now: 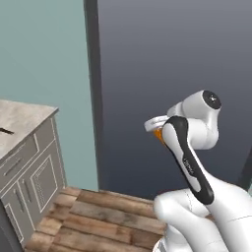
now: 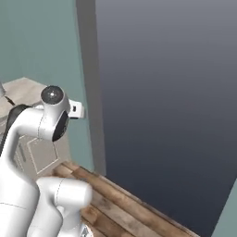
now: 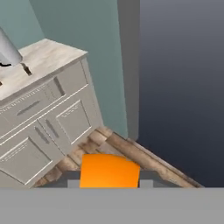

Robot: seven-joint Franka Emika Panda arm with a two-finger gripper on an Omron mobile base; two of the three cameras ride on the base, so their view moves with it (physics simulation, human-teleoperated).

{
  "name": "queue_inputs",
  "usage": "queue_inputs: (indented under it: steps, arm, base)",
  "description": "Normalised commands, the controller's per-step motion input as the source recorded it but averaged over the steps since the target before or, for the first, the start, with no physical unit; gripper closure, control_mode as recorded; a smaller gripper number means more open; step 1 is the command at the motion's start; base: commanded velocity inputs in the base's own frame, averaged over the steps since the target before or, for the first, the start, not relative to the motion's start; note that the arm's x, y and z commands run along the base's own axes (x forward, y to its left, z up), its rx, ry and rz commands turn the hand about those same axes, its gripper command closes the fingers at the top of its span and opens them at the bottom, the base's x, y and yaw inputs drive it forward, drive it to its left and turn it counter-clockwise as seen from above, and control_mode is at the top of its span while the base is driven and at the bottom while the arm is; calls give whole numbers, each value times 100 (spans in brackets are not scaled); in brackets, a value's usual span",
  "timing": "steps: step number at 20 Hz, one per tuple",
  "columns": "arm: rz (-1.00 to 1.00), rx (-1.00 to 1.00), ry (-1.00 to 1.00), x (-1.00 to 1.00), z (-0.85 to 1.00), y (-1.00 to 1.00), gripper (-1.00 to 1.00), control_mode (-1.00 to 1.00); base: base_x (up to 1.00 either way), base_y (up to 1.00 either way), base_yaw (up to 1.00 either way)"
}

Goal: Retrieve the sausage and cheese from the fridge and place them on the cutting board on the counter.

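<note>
The counter (image 3: pixel 41 61) lies left of the fridge (image 3: pixel 179 78), with a strip of wall (image 3: pixel 92 39) between them; cabinet fronts (image 3: pixel 48 127) sit below the counter; the cheese (image 3: pixel 109 170) sits between the gripper's (image 3: pixel 109 178) fingers, above the plank floor (image 3: pixel 131 153).

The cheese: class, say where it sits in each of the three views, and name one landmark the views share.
Left base view: cheese, an orange sliver right of centre, beside the arm.
Right base view: I cannot find it.
Hand view: bottom centre, held in the pincer.
Shared landmark: the counter.
</note>
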Motion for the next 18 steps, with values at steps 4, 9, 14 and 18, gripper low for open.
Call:
queue_inputs:
  steps: [4, 9, 14, 18]
  arm:
    - [0, 0, 0, 0, 0, 0, 100, 100]
    - [0, 0, 0, 0, 0, 0, 100, 100]
    - [0, 0, 0, 0, 0, 0, 100, 100]
    - [0, 0, 0, 0, 0, 0, 100, 100]
  base:
    - [57, 47, 32]
    - [42, 54, 51]
    - [78, 31, 59]
    - [78, -19, 48]
